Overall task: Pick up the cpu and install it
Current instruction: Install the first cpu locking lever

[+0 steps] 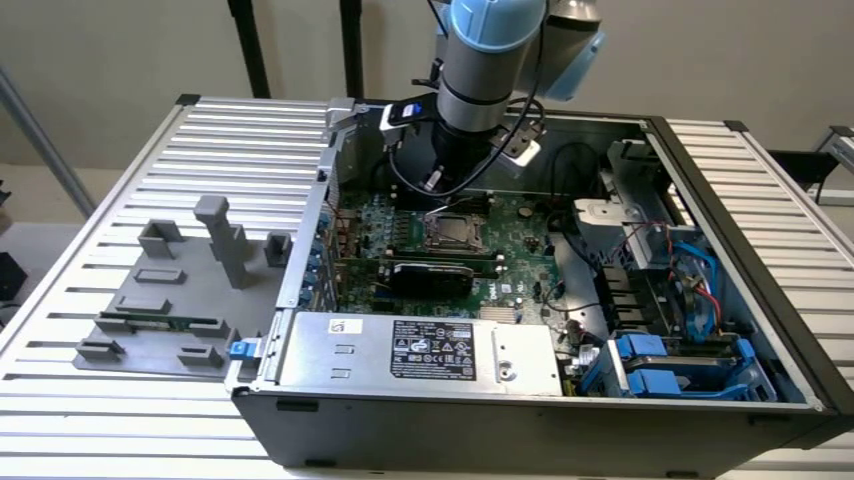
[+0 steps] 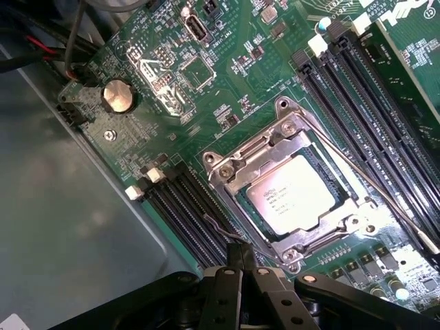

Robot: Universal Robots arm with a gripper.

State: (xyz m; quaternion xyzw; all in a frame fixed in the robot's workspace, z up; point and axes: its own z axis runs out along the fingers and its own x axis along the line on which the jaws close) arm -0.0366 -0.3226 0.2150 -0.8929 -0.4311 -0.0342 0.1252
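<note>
Inspecting the wrist view: the cpu (image 2: pixel 292 199) lies flat inside the socket frame (image 2: pixel 237 168) on the motherboard (image 2: pixel 206 89), silver top showing. The pincer (image 2: pixel 240 253) is closed, tips together, with nothing between them. It sits above the board, just short of the frame's nearest corner. The chip is square, with no long axis, and its edges run diagonally to the pincer's closing line. In the exterior view, the arm (image 1: pixel 483 60) stands directly over the socket.

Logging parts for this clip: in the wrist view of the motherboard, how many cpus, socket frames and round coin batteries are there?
cpu: 1
socket frame: 1
coin battery: 1
Total: 3
</note>
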